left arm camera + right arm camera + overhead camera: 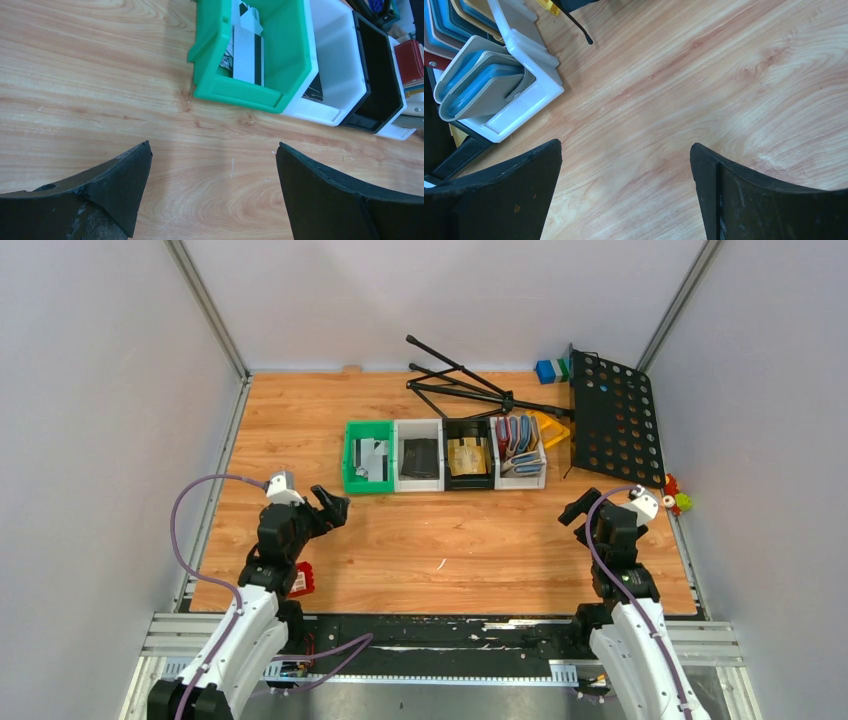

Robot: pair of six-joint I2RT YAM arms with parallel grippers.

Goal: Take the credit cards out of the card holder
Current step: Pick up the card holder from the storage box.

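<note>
Right now my left end effector (331,507) hovers over the counter (440,550) with its fingers spread wide and nothing between them. My right end effector (579,510) is spread the same way, also empty. The credit cards (246,50) lie in the green bin (240,94), leftmost of four bins in a row, at about 1 o'clock from my left end effector (pale cards, one with a dark stripe along its edge). The card holder (486,92), grey with blue inside and folded shut, sits at the near end of the rightmost bin (531,95), at about 11 o'clock from my right end effector, in front of red and blue holders (517,435) standing on edge. Between those two bins, a white bin (419,486) holds a black flat item (419,455) and a black bin (468,483) holds a tan item (467,457).
</note>
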